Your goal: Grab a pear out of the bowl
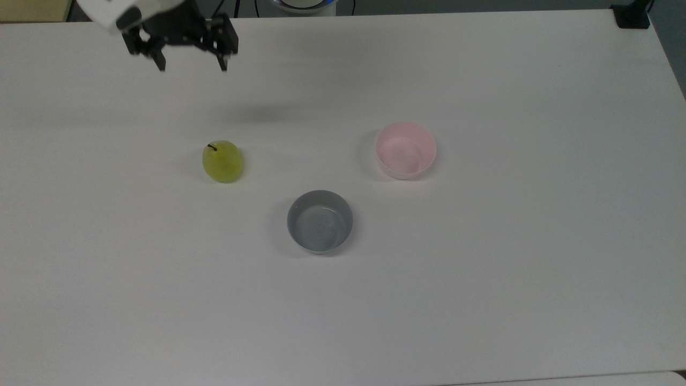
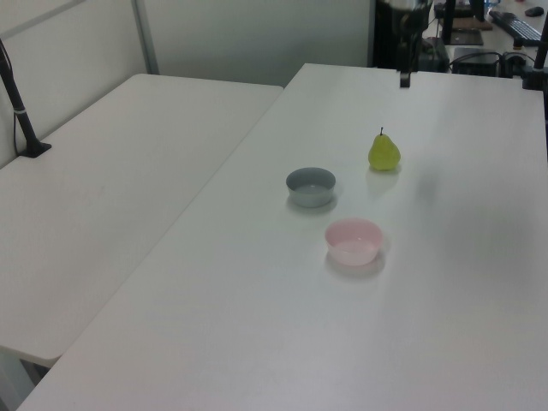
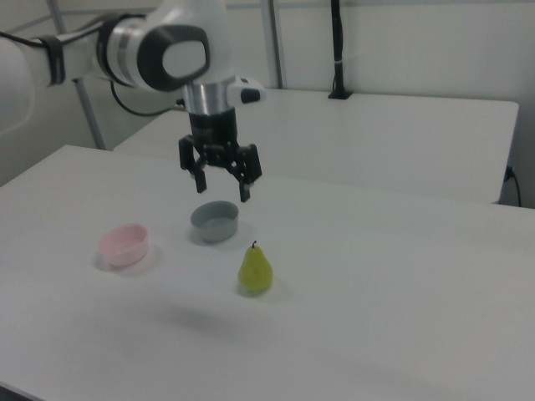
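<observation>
White tabletop (image 1: pixel 482 300) is spread across the whole scene, and a second pale table (image 2: pixel 111 171) is set alongside it on the left view's left. Upright on the tabletop, the pear (image 1: pixel 222 161) is seen with its dark stem pointing up; it is yellow-green and rests directly on the bare surface, not inside either bowl. In the right view the pear (image 3: pixel 255 269) is placed nearer the camera than both bowls.

The pink bowl (image 1: pixel 405 149) is found well apart from the pear, toward the top view's right, and nothing is held in it. The grey bowl (image 1: pixel 320 221) is set between them and lower in the top view, near the pink bowl but not touching it, and it too is seen with nothing inside.

The gripper (image 1: pixel 190 67) is raised well above the table near the top view's upper left edge, clear of the pear. Its two dark fingers (image 3: pixel 246 192) are spread wide apart and point downward, and nothing is gripped between them. In the right view the gripper (image 3: pixel 222 190) is hung from the white arm (image 3: pixel 180 50) above the grey bowl (image 3: pixel 215 220), with the pink bowl (image 3: pixel 124 243) on the right view's left. In the left view the pear (image 2: pixel 384 152) is seen beyond both bowls.
</observation>
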`<act>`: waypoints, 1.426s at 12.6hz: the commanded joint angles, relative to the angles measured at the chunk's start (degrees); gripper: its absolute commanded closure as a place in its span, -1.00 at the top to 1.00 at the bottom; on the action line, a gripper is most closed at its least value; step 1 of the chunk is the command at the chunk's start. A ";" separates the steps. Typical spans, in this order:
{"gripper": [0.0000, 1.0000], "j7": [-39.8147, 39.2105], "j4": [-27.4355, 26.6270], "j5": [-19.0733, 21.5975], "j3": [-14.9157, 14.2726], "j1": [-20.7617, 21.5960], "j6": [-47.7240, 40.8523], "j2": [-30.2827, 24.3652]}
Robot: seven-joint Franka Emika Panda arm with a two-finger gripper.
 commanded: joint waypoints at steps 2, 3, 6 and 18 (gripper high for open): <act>1.00 7.23 2.35 0.75 0.02 2.38 -8.56 -5.91; 1.00 11.18 2.26 0.58 -0.07 4.47 -9.26 -6.53; 1.00 11.93 1.65 0.75 -0.33 6.76 -8.75 -8.46; 1.00 -1.17 -1.61 3.22 0.63 4.40 -1.18 -8.99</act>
